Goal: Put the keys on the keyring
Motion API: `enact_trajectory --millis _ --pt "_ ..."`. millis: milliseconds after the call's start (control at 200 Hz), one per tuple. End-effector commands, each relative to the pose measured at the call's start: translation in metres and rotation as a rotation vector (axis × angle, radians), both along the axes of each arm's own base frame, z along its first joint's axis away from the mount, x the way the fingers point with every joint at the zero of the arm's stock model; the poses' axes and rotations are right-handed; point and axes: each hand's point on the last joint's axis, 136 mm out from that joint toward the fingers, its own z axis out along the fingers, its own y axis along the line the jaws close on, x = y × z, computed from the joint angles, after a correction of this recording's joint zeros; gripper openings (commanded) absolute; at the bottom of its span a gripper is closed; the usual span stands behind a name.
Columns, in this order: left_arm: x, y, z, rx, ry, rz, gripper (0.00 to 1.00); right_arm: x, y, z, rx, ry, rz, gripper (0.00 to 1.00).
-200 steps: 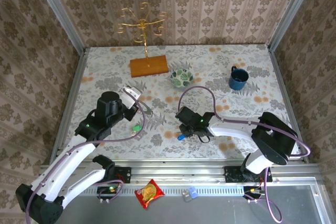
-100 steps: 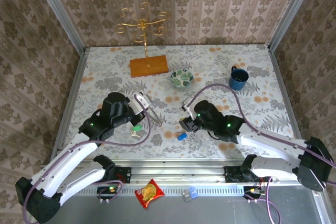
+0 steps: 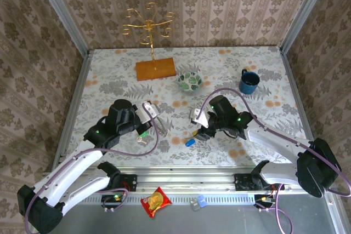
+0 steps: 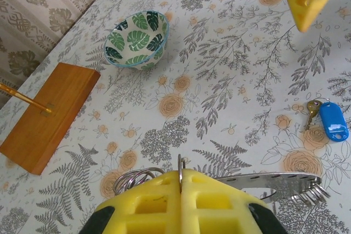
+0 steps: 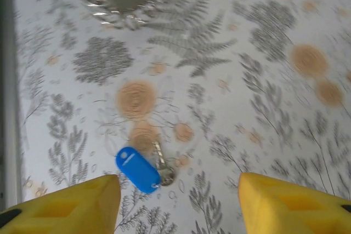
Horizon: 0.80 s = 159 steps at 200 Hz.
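One blue-headed key (image 5: 137, 169) lies flat on the surface (image 5: 247, 80), open room on every side, beneath my released right end effector (image 5: 175, 201). My left end effector (image 4: 181, 178) is clenched on the keyring (image 4: 269, 181).

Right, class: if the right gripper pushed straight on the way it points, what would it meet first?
Probably the blue key on the table, lying ahead between the open jaws of the right gripper; depth is uncertain.
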Motion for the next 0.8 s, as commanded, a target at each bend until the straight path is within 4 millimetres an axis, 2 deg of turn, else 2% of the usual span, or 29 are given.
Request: enact_trajectory --millis 0,75,175,310,425,485,650,790 --pt "-0.002 -0.004 0.013 -0.030 -0.059 -0.035 0.00 -0.019 0.009 -0.006 -0.028 -0.016 0.145 0.58" --pt "-0.002 -0.003 0.014 -0.041 -0.057 -0.027 0.00 -0.010 0.017 -0.002 0.008 0.026 0.028 0.55" --pt "-0.003 -0.003 0.015 -0.067 -0.041 -0.011 0.00 0.002 0.023 0.005 0.093 0.189 -0.244 0.51" --pt "-0.005 -0.004 0.014 -0.091 -0.012 -0.004 0.00 0.002 0.009 -0.008 0.044 0.401 -0.604 0.45" --pt "-0.005 -0.003 0.012 -0.091 -0.008 0.001 0.00 -0.006 -0.001 -0.021 -0.040 0.532 -0.801 0.43" --pt "-0.005 -0.003 0.013 -0.093 -0.008 0.001 0.00 -0.011 -0.005 -0.027 -0.076 0.562 -0.857 0.43" --pt "-0.006 -0.004 0.016 -0.111 -0.009 -0.002 0.00 -0.017 0.001 -0.052 -0.118 0.603 -0.909 0.42" --pt "-0.006 -0.005 0.016 -0.120 -0.006 -0.001 0.00 -0.013 0.002 -0.067 -0.147 0.600 -0.941 0.43"
